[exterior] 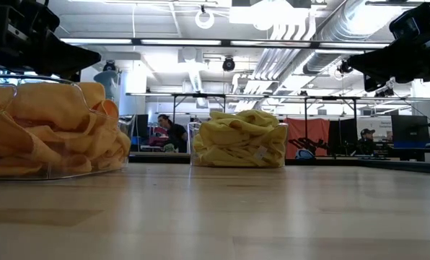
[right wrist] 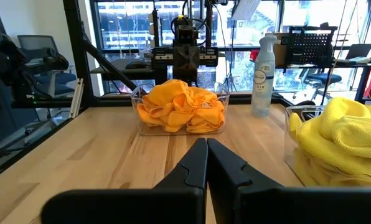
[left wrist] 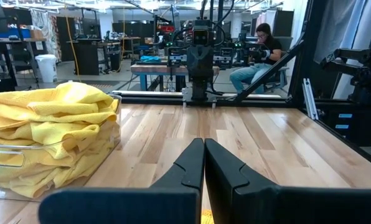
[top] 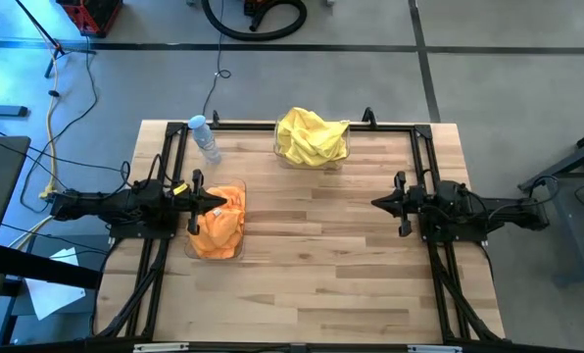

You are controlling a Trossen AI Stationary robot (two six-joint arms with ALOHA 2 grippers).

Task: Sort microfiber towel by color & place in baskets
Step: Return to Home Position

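Orange towels fill a clear basket at the table's left; in the right wrist view the orange towels heap above their basket's rim. Yellow towels are piled in the second clear basket near the far edge, also seen as yellow towels in the left wrist view. My left gripper is shut and hovers over the orange pile's far part, pointing right. My right gripper is shut above bare wood at the table's right, pointing left.
A clear bottle with a blue cap stands near the far left corner, beside the orange basket. Bare wood lies between the two arms and along the near half of the table. A black rail frames the table's far edge.
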